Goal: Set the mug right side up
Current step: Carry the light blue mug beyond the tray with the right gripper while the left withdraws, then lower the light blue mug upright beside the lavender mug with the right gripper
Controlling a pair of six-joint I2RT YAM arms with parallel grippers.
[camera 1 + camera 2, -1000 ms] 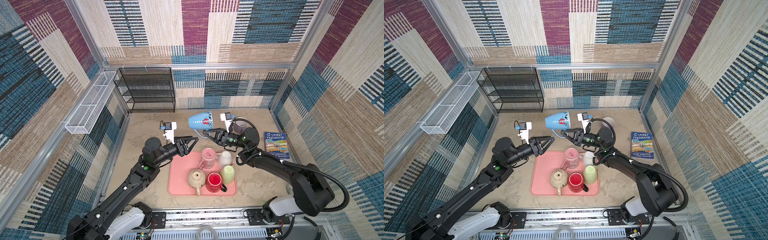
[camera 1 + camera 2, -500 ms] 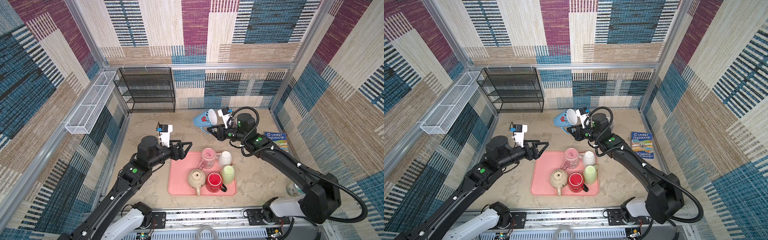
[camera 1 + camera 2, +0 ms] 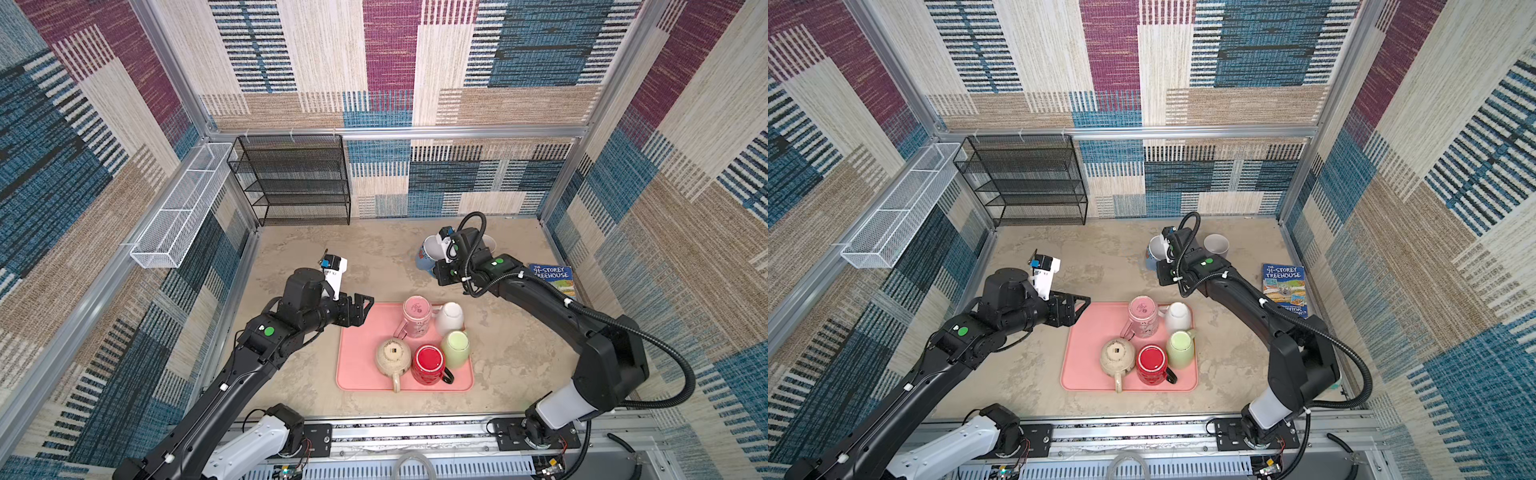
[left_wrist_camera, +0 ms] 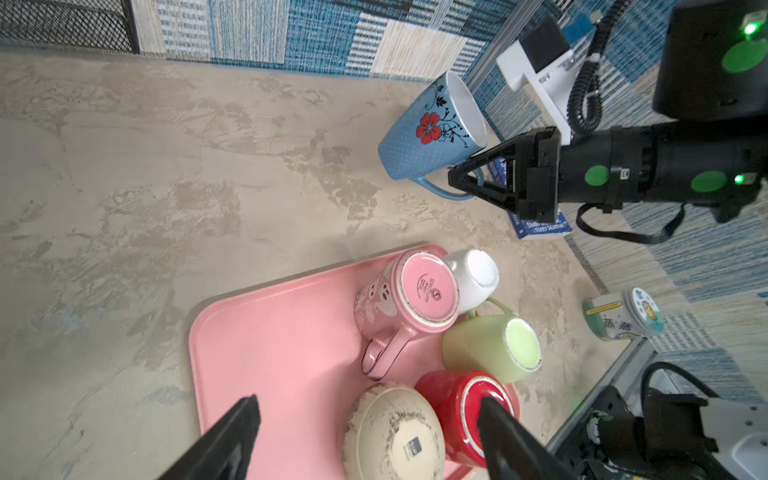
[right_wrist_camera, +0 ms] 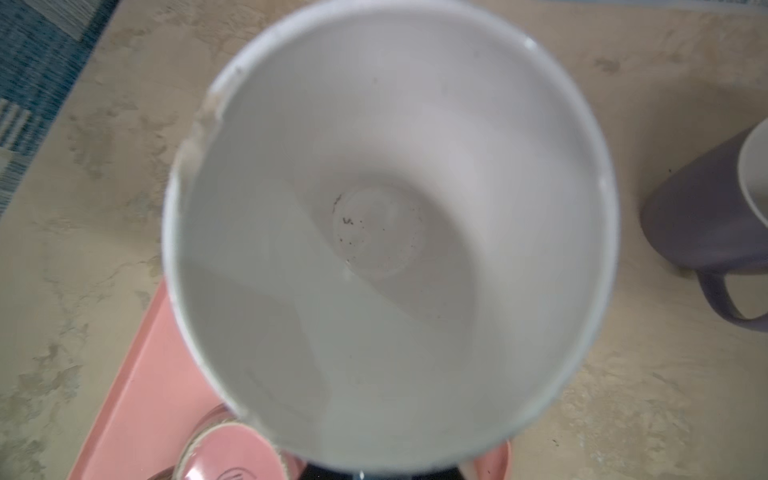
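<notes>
The blue ceramic mug with a red flower [image 4: 419, 137] hangs from the right claw [image 4: 457, 181], whose jaws are pressed together on the mug's looped blue handle [image 4: 436, 192]. Gripping by the handle leaves the body free to swing round, which suits a flip. The white mouth now opens upward and the narrow base is lowest. Its long axis runs steeply from base to rim but looks to lean a little rather than stand plumb. Whether the base already touches the mottled beige tabletop [image 4: 166, 166] or sits just above it, I cannot tell. The right wrist view looks straight down into the bare white inside. I judge the turning nearly done, with setting down and letting go left.

Just beyond the right claw stands a grey-purple mug [image 5: 698, 216], upright on the tabletop. The left claw [image 3: 368, 309] is spread wide and holds nothing, well apart from the blue mug. It hovers at the far left corner of the pink plastic tray [image 3: 357, 365], where other mugs sit bottoms up
</notes>
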